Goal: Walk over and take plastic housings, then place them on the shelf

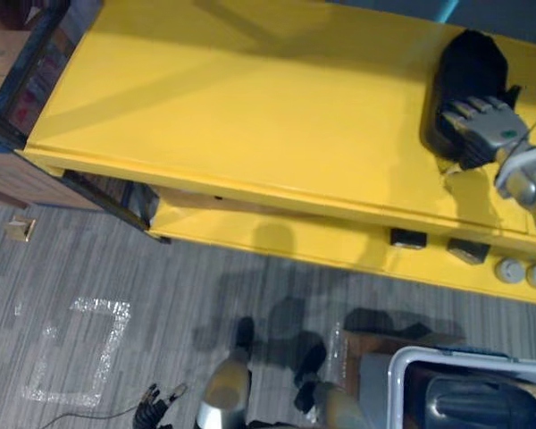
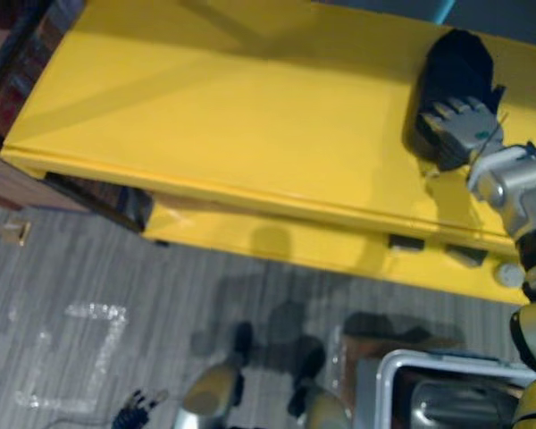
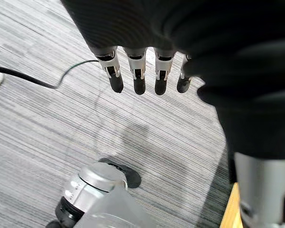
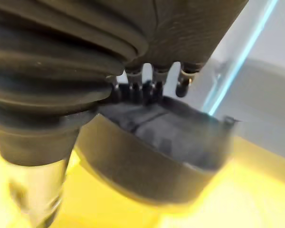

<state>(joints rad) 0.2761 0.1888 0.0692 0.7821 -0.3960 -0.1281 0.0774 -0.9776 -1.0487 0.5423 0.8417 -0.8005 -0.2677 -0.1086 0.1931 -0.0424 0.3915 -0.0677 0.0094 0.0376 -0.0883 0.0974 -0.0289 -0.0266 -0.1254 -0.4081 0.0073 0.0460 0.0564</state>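
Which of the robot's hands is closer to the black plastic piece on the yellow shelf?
Right. The right hand is over the black housing on the shelf top; the left hand hangs open low above the floor, far from it.

No legible text, labels or numbers

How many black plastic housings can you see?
2. One housing sits on the yellow shelf, under the right hand. Another housing lies in the bin on the floor; more may hide underneath.
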